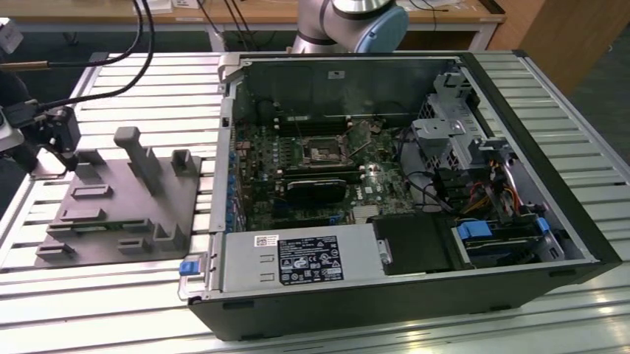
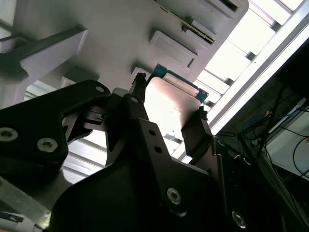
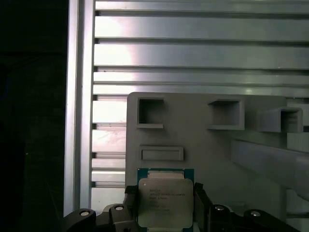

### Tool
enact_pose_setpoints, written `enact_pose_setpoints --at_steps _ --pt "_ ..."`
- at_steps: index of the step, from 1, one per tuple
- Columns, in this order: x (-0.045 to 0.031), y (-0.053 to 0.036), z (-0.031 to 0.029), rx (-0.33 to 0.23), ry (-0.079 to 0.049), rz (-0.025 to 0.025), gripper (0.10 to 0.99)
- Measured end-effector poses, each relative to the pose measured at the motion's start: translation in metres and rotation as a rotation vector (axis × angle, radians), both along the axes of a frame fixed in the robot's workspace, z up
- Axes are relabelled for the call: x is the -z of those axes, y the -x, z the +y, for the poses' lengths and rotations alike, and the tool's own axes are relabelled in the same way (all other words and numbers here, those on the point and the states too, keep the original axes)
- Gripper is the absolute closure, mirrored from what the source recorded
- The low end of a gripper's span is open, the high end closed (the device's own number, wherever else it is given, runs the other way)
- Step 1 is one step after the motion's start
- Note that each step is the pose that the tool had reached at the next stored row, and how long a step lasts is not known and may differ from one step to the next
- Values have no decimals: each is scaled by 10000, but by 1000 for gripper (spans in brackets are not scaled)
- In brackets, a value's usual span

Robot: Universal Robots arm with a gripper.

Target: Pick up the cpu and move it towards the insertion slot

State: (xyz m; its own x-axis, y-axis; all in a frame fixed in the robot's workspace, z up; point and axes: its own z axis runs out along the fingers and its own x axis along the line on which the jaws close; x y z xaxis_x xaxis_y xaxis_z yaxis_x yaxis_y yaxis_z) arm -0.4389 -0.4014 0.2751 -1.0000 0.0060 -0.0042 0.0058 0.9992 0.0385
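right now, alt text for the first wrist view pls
The gripper clasps the cpu by two opposite edges, silvery top facing the camera. Behind it is a grey fixture with square pockets, on a slatted metal table.

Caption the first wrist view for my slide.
Claw closed on the cpu at the grey fixture's edge.

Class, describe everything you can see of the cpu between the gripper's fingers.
The cpu is a small flat square chip: silvery metal top with faint print, on a teal-green board showing as a thin rim. The gripper's two dark fingers press its opposite edges, above the grey fixture. It is lifted, not resting there.
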Motion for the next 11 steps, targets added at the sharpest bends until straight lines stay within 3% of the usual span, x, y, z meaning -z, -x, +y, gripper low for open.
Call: enact_pose_setpoints --at_steps 11 --pt "-276 0 0 0 1 1 541"
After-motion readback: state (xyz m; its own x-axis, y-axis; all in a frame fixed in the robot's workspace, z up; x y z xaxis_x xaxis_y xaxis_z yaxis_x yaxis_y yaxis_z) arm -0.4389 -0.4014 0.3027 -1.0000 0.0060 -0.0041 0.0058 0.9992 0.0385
